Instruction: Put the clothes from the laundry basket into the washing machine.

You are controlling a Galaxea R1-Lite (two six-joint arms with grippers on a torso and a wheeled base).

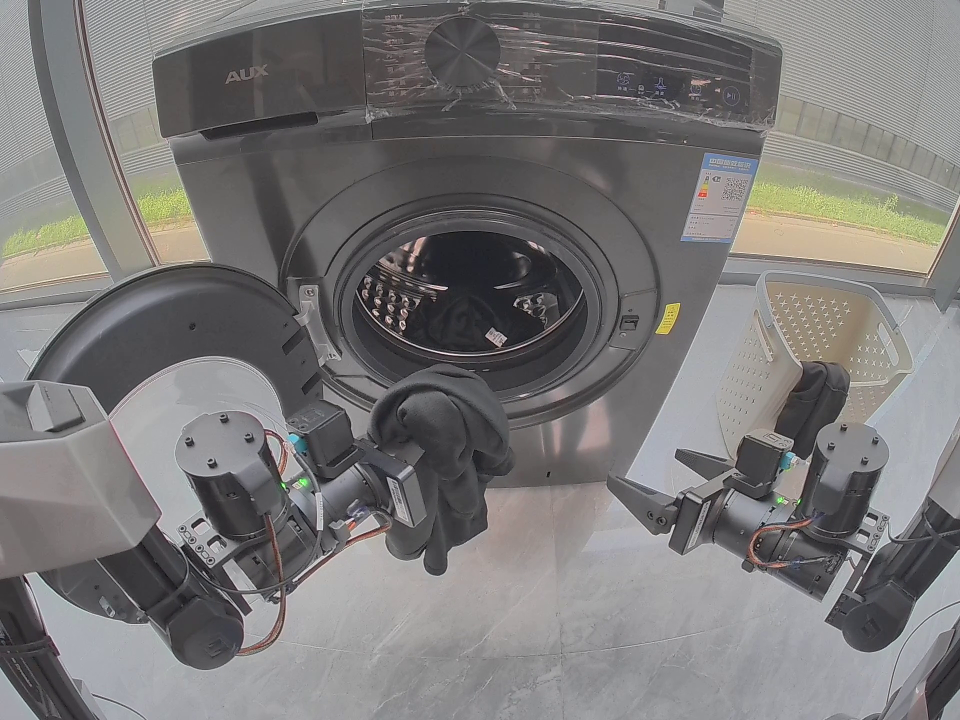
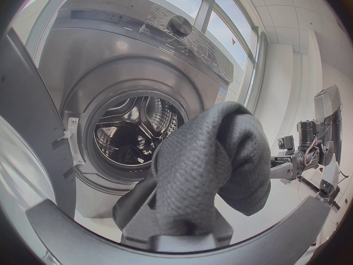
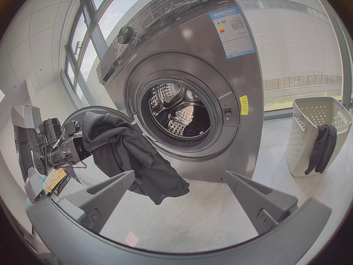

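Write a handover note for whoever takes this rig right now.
Left pincer: shut on a dark garment, held just before the washing machine, whose door is open.
Right pincer: open, empty, low beside the laundry basket.
Done: one dark item lies in the drum.
To do: load the held garment, then the dark piece draped over the basket rim.
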